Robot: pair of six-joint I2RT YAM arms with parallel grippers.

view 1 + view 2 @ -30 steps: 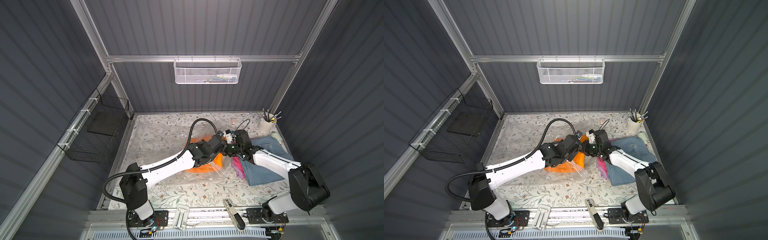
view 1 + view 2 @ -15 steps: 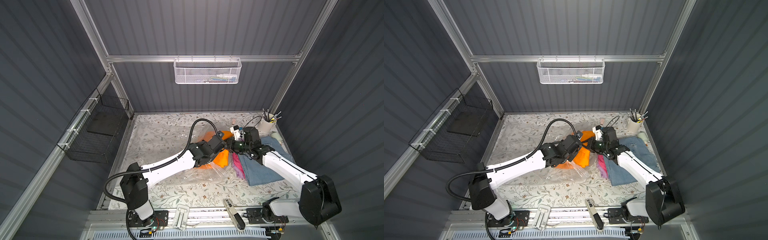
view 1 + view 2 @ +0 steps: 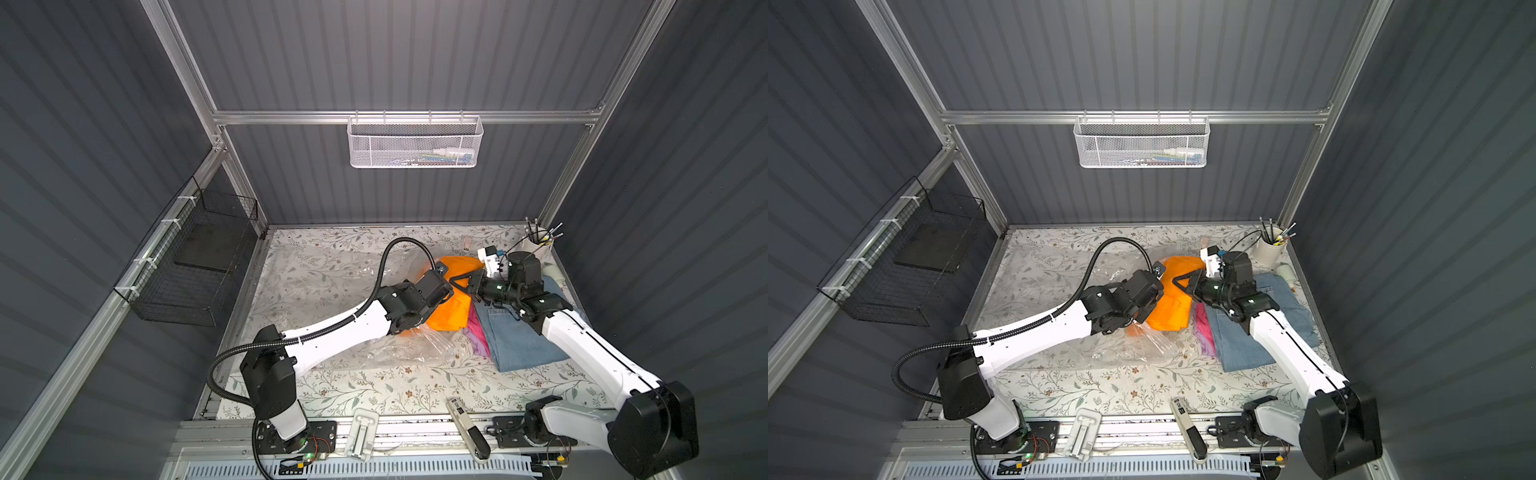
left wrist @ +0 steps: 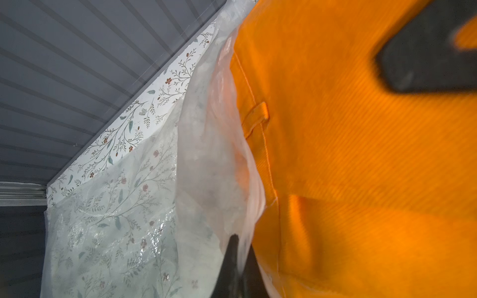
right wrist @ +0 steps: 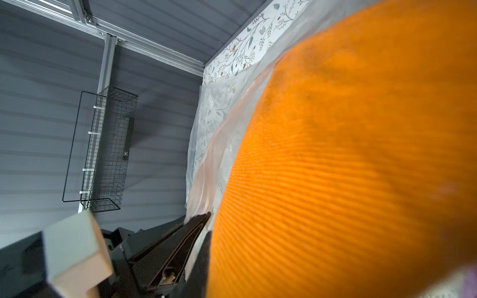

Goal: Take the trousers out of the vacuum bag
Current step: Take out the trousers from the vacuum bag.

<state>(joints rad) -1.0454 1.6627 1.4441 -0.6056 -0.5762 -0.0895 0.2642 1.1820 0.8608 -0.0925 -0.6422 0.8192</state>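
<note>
Your right gripper (image 3: 460,283) is clamped narrow on the orange trousers (image 3: 451,309), biting a raised fold near their far end. Your left gripper (image 4: 236,249) is pinched fully together on a flap of the vacuum bag (image 3: 332,274), and in the left wrist view the film runs between its fingers (image 4: 229,268). The orange trousers' long axis runs from your side toward the back wall. Their far end is lifted, and their near end drops to the bag's mouth, where some orange shows through the plastic. A belt loop (image 4: 255,116) lies just beside the film, but you cannot tell from the top views which end is the waist. The bag spreads crinkled over the floral table (image 3: 374,395), left of both grippers. Just right of the orange pair, the denim trousers (image 3: 519,345) lie flat under your right arm, lengthwise the same way. The hot pink trousers (image 3: 473,326) and lilac trousers (image 3: 481,348) peek out at their left edge.
</note>
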